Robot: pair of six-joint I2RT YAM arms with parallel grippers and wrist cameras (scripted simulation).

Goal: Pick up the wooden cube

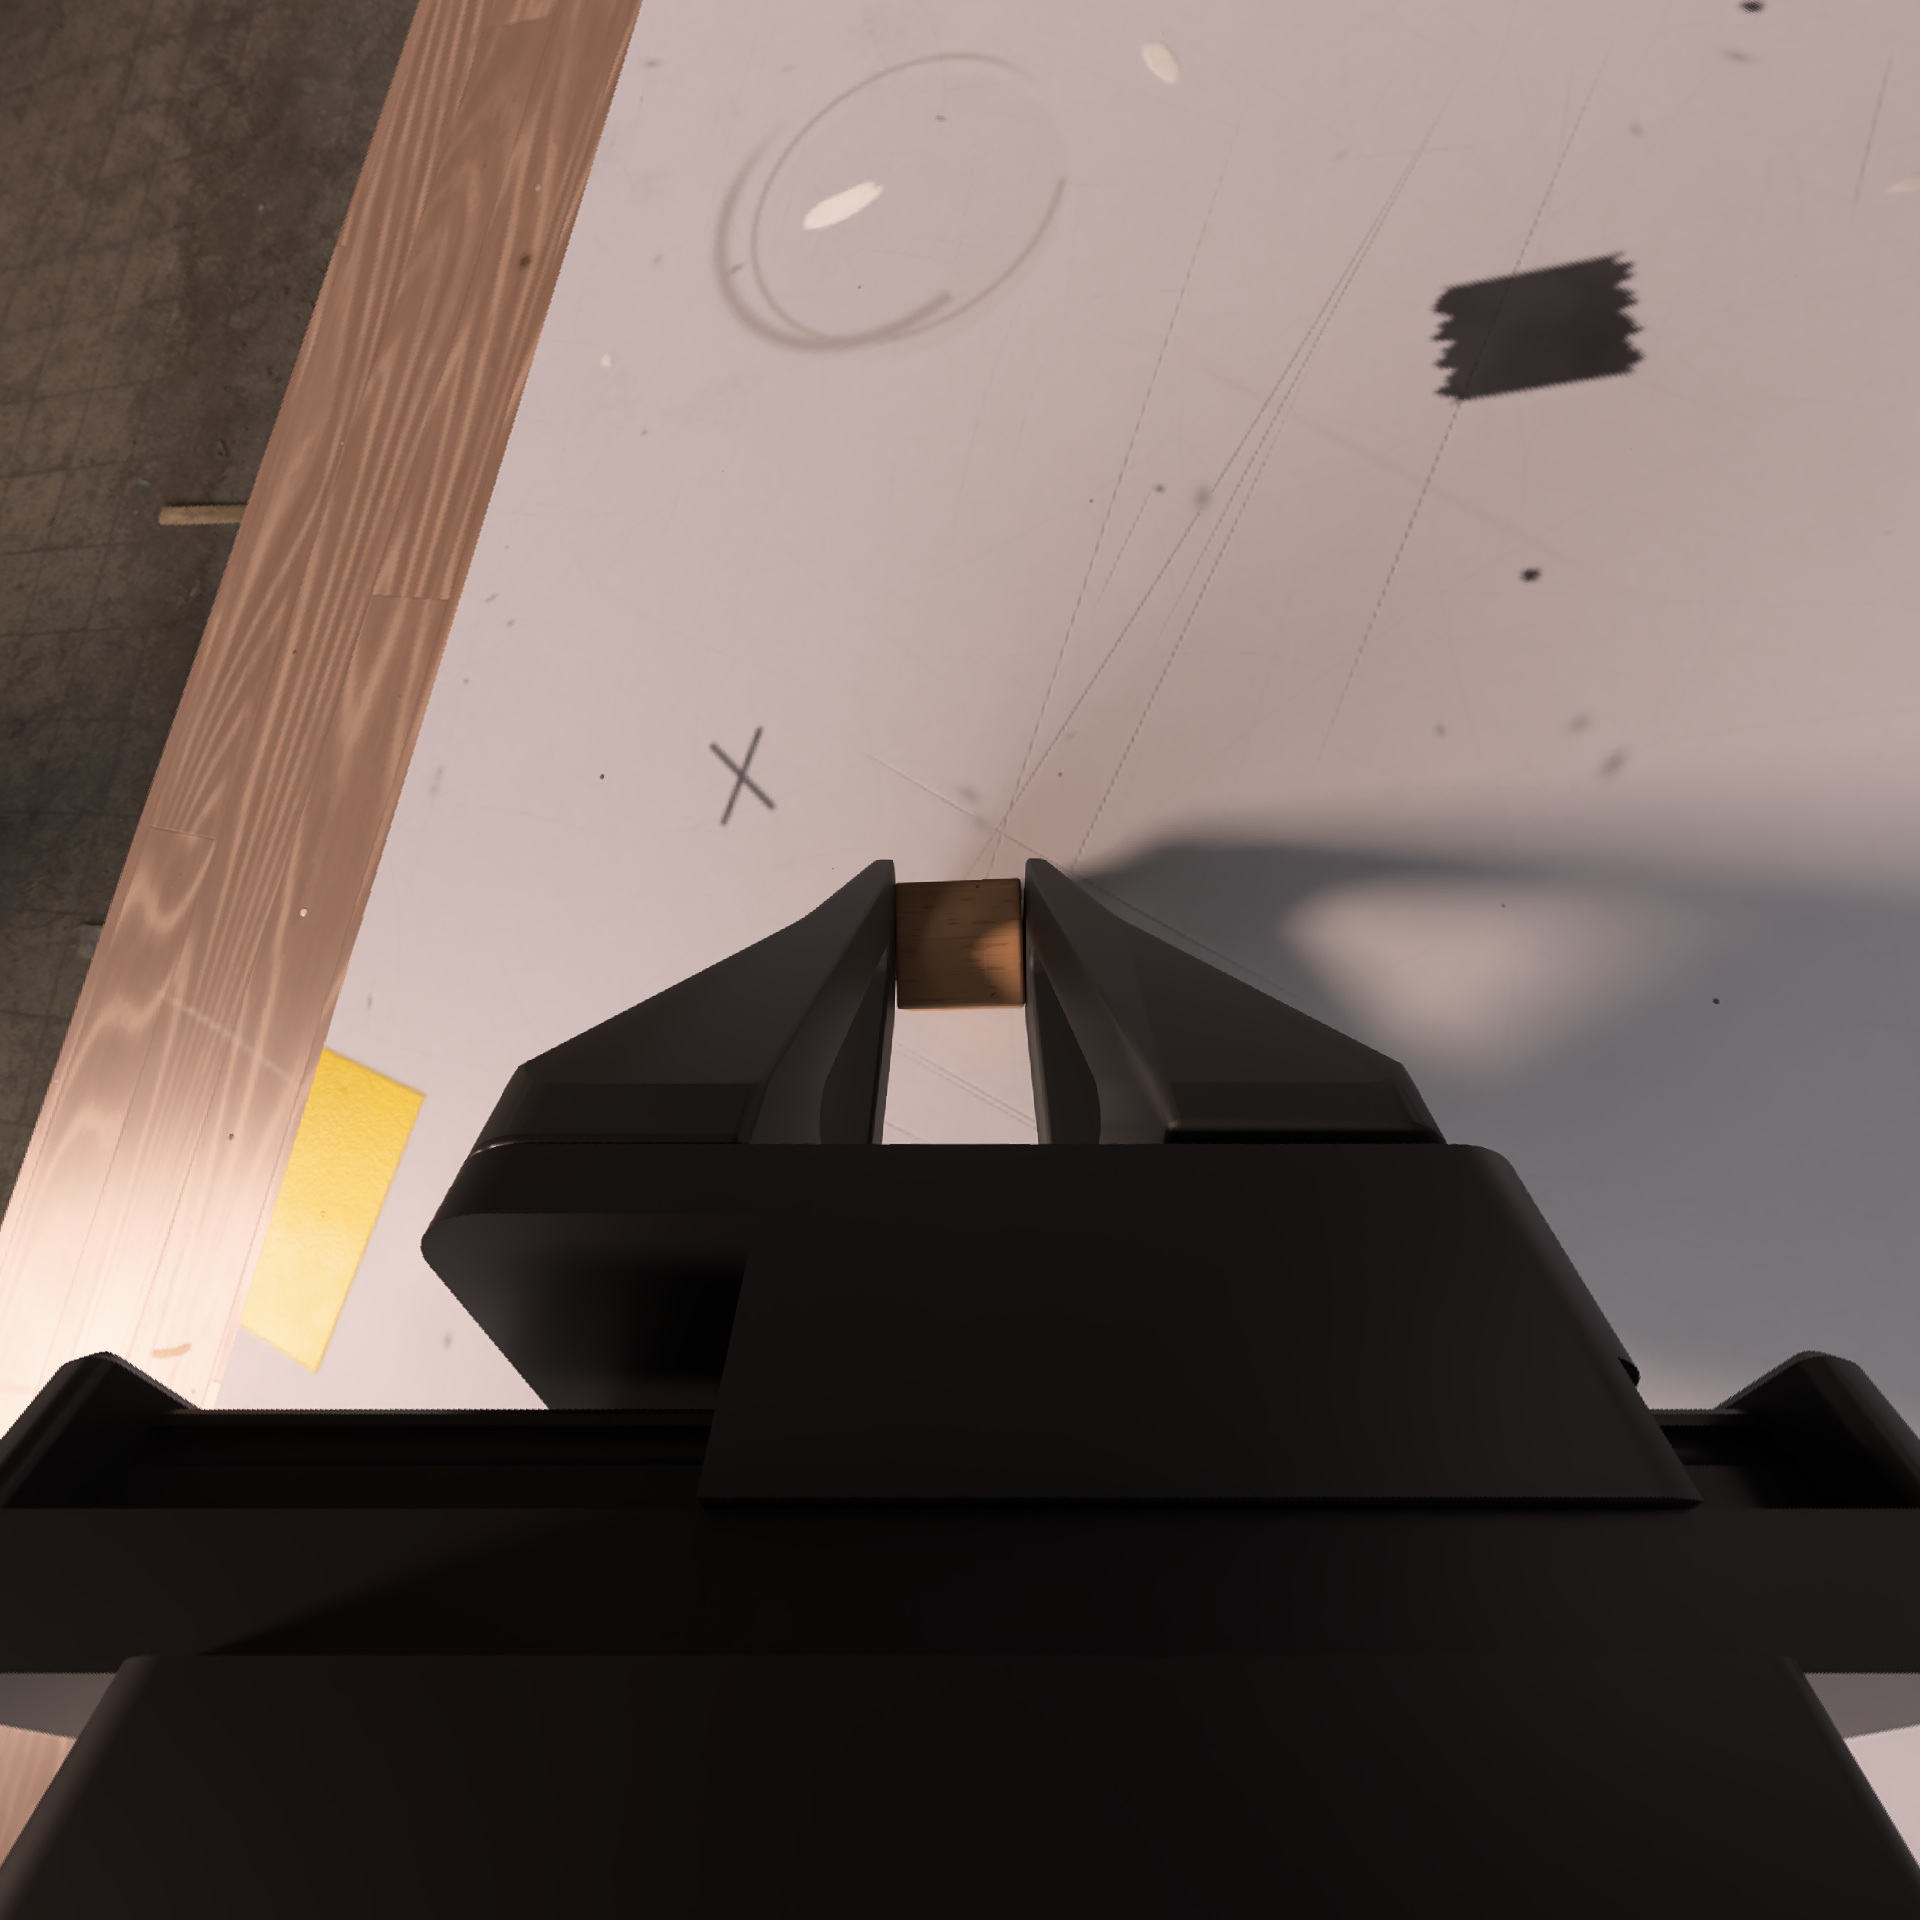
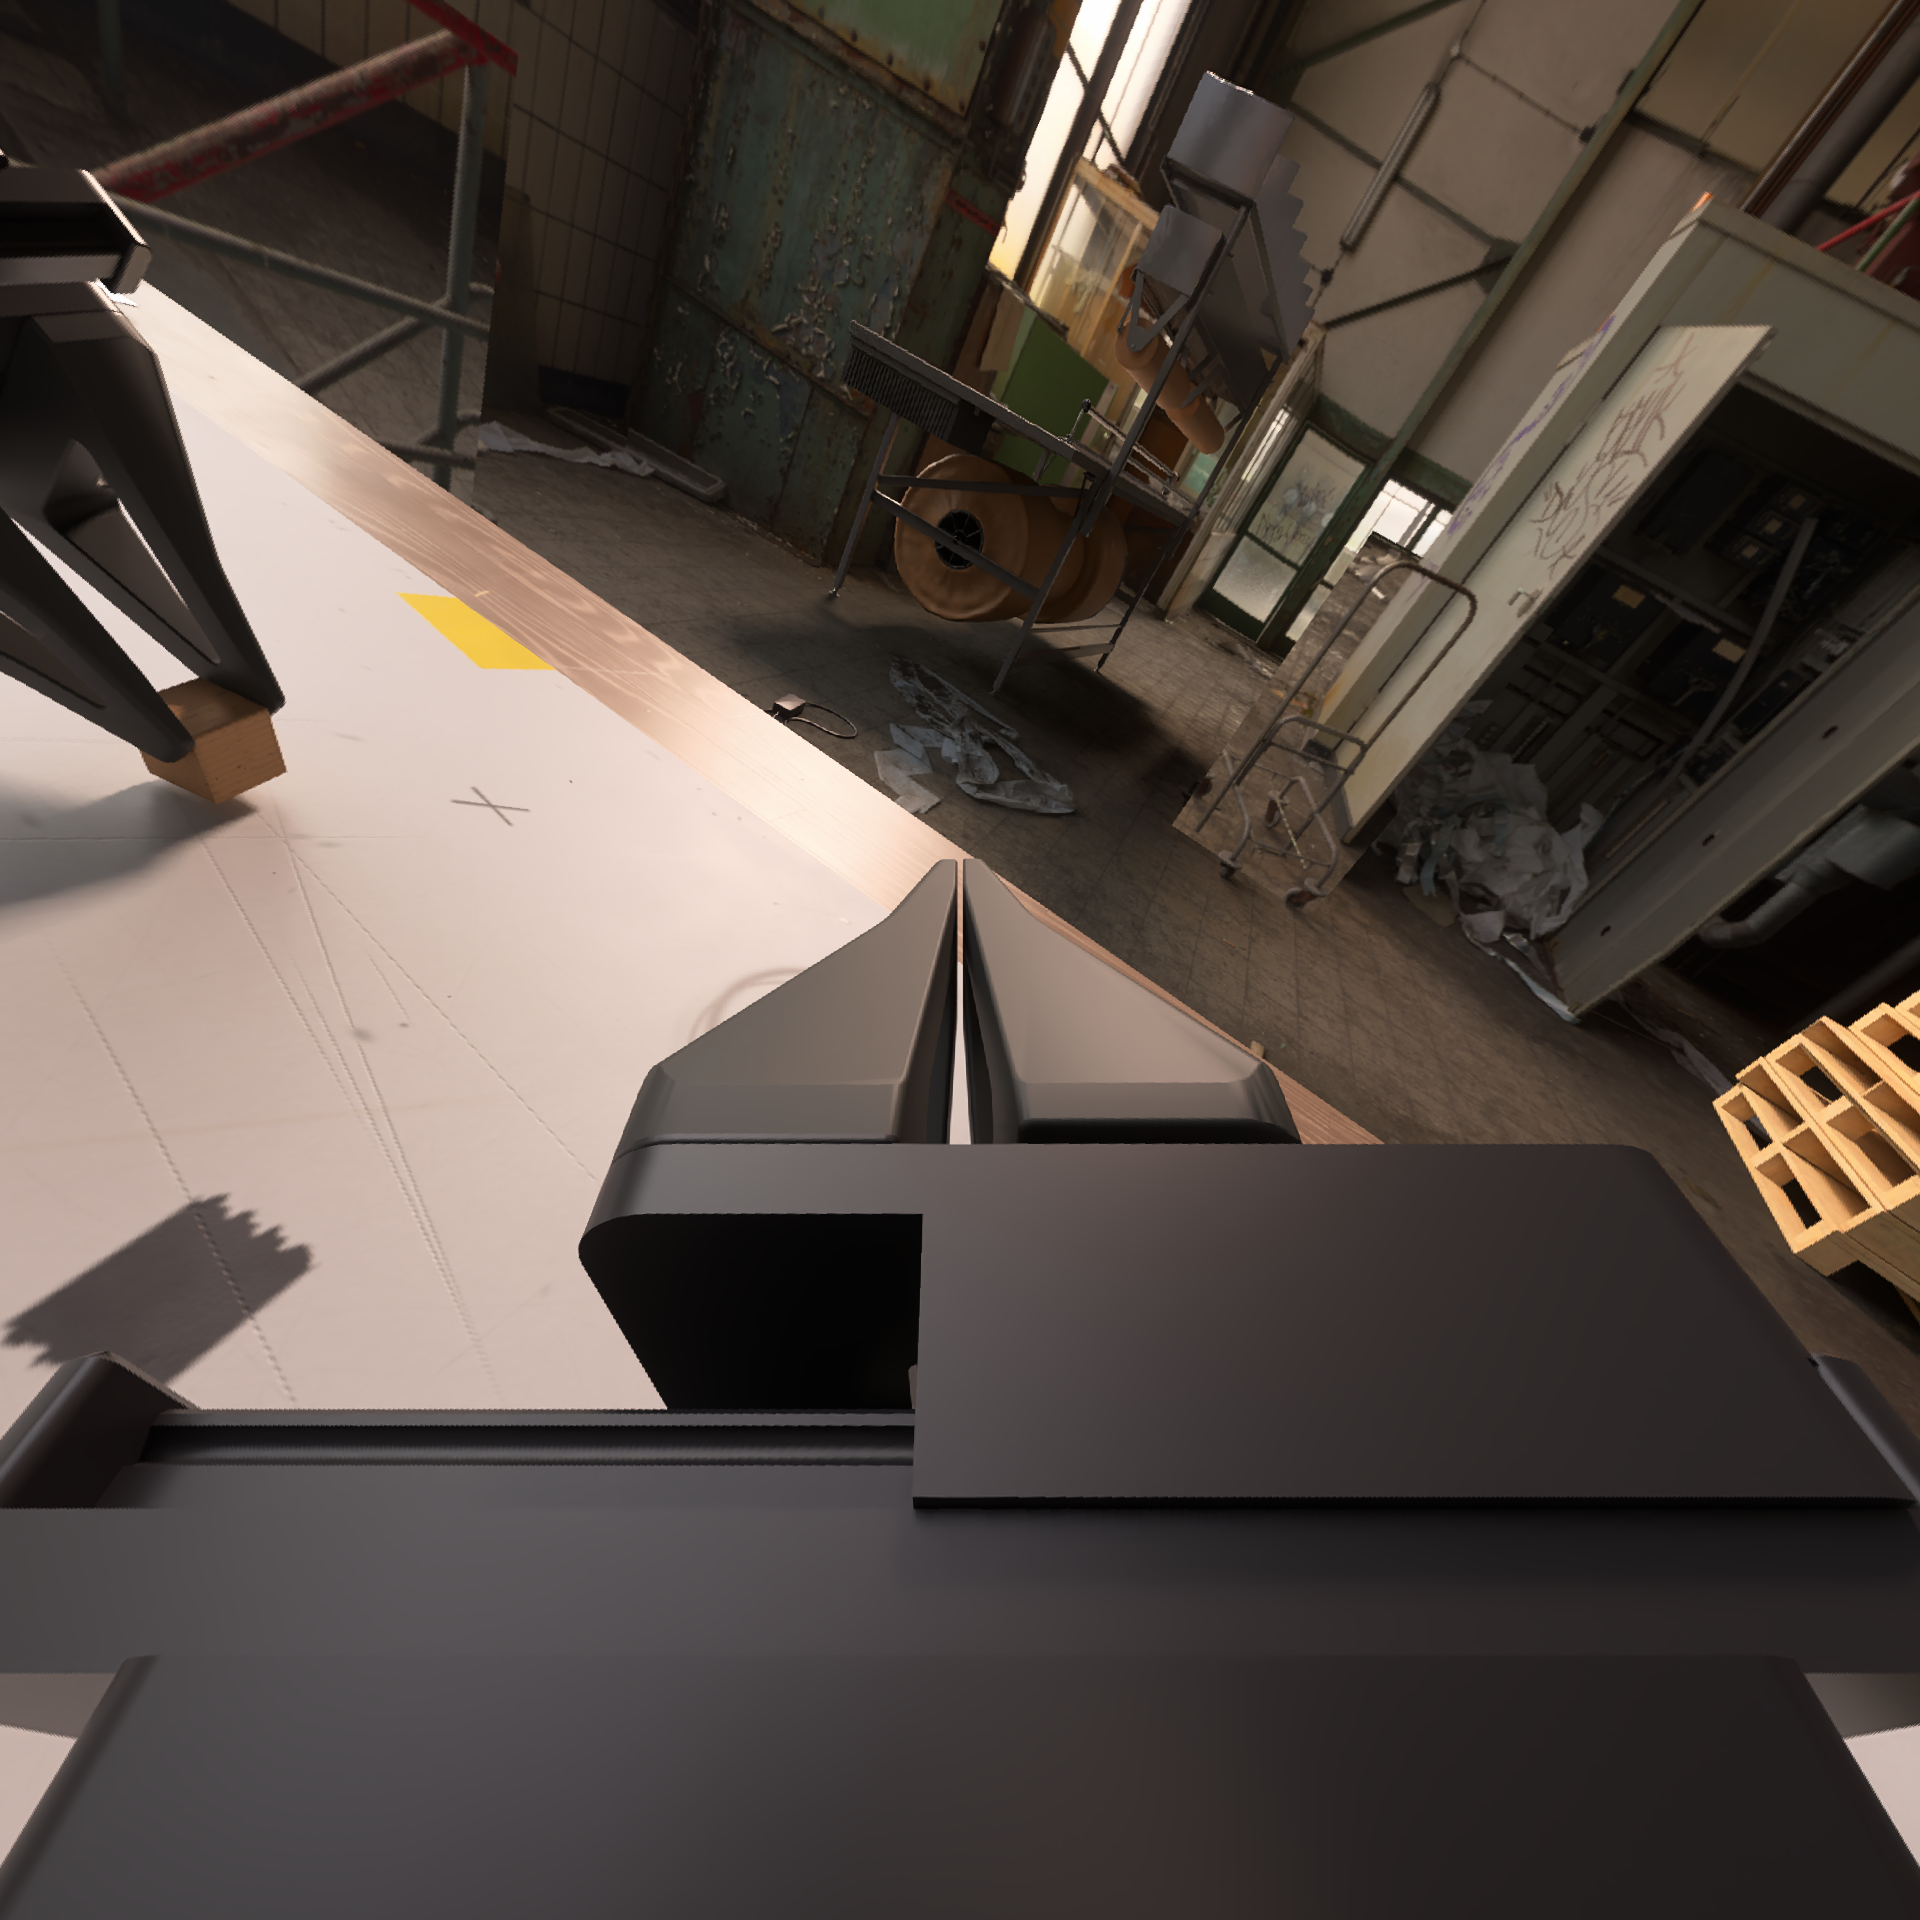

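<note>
The wooden cube (image 1: 958, 943) is small and light brown, and sits clamped between the two black fingers of my left gripper (image 1: 959, 883) in the left wrist view. In the right wrist view the same cube (image 2: 223, 750) shows at the far left, held by the left gripper (image 2: 223, 722) just above the white tabletop, with a shadow under it. My right gripper (image 2: 959, 873) is shut and empty, its fingertips together over the table's wooden edge, far to the right of the cube.
The white tabletop (image 1: 1143, 582) has a wooden border (image 1: 343, 582), a yellow patch (image 1: 332, 1216), a pencilled cross (image 1: 743, 774), a ring stain (image 1: 894, 208) and a dark patch (image 1: 1538, 327). Beyond the edge lie a hall floor and a wooden pallet (image 2: 1839, 1132).
</note>
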